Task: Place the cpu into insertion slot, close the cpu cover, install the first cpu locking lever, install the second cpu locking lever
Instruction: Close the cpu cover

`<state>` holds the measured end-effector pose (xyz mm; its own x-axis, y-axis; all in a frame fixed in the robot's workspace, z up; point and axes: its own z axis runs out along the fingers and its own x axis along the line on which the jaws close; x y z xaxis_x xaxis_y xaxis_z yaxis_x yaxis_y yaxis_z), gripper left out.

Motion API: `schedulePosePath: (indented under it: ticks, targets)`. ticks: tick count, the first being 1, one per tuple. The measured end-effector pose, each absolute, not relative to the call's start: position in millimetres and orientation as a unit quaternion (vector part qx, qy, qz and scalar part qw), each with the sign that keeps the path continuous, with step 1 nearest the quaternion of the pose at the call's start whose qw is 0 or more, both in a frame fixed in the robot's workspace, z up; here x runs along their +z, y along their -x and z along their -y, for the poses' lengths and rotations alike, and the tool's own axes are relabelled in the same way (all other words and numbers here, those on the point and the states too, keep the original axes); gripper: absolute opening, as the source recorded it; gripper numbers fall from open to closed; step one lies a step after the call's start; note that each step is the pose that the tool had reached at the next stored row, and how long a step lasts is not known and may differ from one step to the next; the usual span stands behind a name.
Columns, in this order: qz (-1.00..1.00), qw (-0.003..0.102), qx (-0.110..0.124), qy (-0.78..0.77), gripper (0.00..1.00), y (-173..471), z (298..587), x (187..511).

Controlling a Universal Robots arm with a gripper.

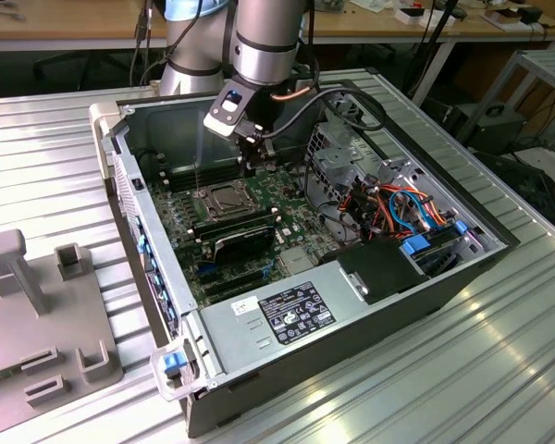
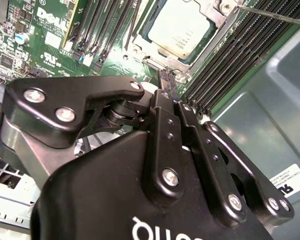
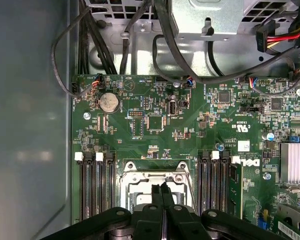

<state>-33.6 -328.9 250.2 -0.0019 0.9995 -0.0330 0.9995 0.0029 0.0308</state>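
The cpu [image 2: 182,27] lies flat in the insertion slot [image 1: 224,199], its silver-grey top showing through the opening of the cpu cover [image 2: 217,17], which lies down around it. A thin locking lever [image 2: 270,15] sticks up beside the socket, and in the exterior view that lever [image 1: 197,176] stands nearly upright at the socket's left. My gripper [image 2: 165,80] hangs just above the socket's edge with its black fingers pressed together and nothing between them. In the first wrist view the gripper [image 3: 162,189] covers the middle of the slot [image 3: 135,182].
Black memory slots [image 3: 96,185] flank the socket on both sides. A black card [image 1: 245,236] and the labelled power supply [image 1: 287,310] sit nearer the case's front. Coloured cables [image 1: 398,208] fill the exterior view's right. A grey fixture [image 1: 37,305] lies outside the case.
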Motion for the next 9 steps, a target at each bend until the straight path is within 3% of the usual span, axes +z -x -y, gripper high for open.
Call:
schedulePosePath:
  ticks: [9]
  targets:
    - [-0.708, 0.023, -0.001, -0.706, 0.11, 34.1, 328.9, 250.2]
